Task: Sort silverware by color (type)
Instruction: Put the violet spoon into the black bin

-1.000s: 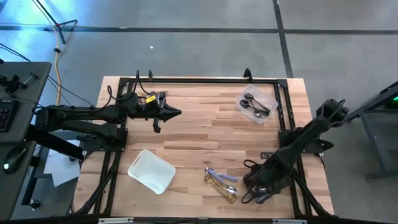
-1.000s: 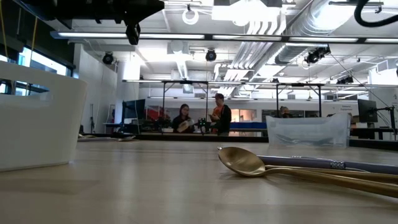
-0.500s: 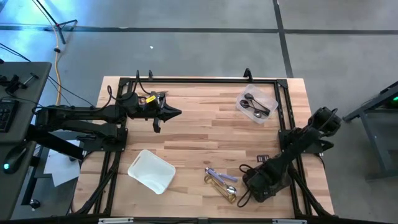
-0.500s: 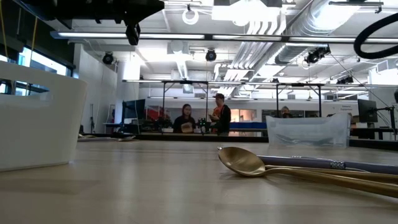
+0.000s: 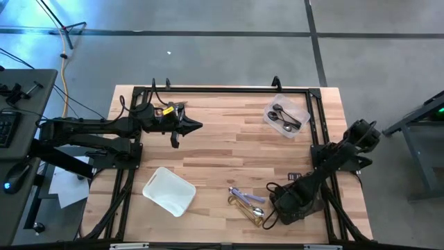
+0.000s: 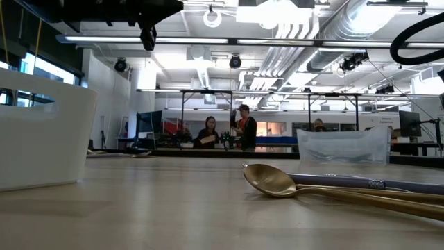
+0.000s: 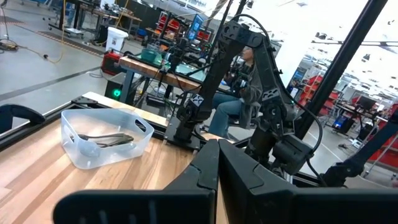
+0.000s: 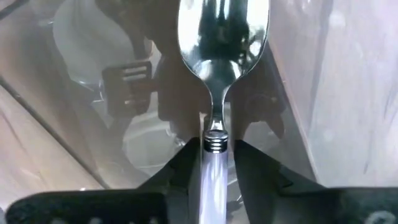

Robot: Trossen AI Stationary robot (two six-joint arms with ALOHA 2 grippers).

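Right tool (image 5: 286, 210) is sitting low at the counter's (image 5: 222, 146) near right corner. In the right wrist view a shiny silver spoon (image 8: 222, 37) with a pale handle is lying between the two dark fingers (image 8: 180, 168); the fingers are flanking the handle closely, but whether they are pinching it or have let go cannot be told.

Left tool (image 5: 196, 126) is hovering over the far left part of the counter, fingers pressed together, gripping nothing.

Remaining silverware: a small pile (image 5: 248, 203) of gold and silver pieces is lying just left of the right tool; in the low view a gold spoon (image 6: 274, 180) is resting bowl-up on the wood. Dark spoons (image 5: 286, 118) are lying in a clear tray (image 5: 272, 110) at the far right. A white tray (image 5: 168, 190) is sitting near the front left.
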